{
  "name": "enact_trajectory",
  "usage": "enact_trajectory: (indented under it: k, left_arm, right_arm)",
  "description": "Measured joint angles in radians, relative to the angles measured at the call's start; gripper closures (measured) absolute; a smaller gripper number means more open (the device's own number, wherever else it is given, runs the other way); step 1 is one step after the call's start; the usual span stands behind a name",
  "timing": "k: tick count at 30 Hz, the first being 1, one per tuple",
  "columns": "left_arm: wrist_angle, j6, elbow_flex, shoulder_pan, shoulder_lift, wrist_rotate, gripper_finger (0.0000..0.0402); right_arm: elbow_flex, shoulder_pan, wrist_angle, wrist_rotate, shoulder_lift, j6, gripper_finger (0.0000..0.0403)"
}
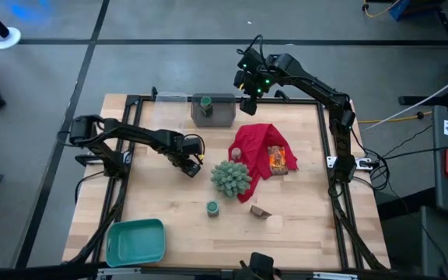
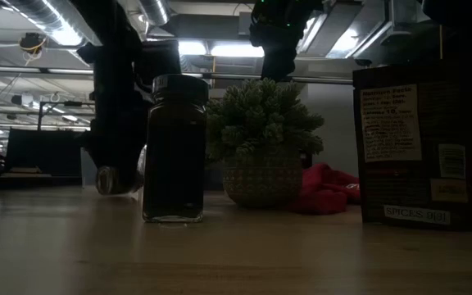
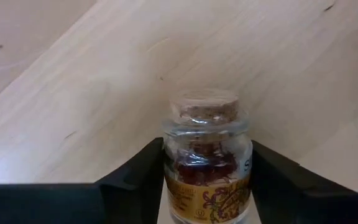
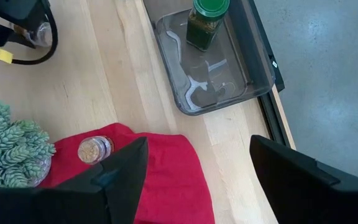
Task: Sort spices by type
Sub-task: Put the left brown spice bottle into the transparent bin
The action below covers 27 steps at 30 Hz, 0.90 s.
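My left gripper (image 3: 207,186) pinches a small corked glass jar (image 3: 208,163) of red threads, left of centre in the high view. My right gripper (image 4: 194,177) hangs spread and empty near the top centre, just beside the grey tray (image 1: 225,117) that holds a green-lidded jar (image 1: 205,104). Another green-lidded jar (image 1: 212,207) stands below the spiky plant (image 1: 230,177). A tan jar (image 4: 94,149) lies on the red cloth (image 1: 257,148) beside the plant. An orange packet (image 1: 277,160) lies on the cloth's right edge, and a brown packet (image 1: 260,211) sits lower centre.
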Motion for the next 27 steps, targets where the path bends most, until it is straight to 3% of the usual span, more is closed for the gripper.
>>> enact_trajectory:
  k: [13, 18, 22, 27]
  left_arm:
    - [0.023, 0.019, 0.000, 0.000, -0.188, -0.034, 0.0226]
    - [0.022, 0.081, 0.000, 0.017, -0.294, -0.156, 0.0221]
    - [0.030, 0.149, 0.000, 0.061, -0.363, -0.314, 0.0221]
    - [0.078, 0.237, 0.001, 0.144, -0.386, -0.455, 0.0215]
  right_arm:
    - [0.000, 0.000, -0.016, 0.000, 0.000, -0.008, 0.0123]
    - [0.000, 0.000, -0.016, 0.000, 0.000, -0.008, 0.0123]
    - [0.000, 0.000, -0.015, 0.000, 0.000, -0.008, 0.0123]
    - [0.000, 0.000, -0.015, 0.000, 0.000, -0.008, 0.0123]
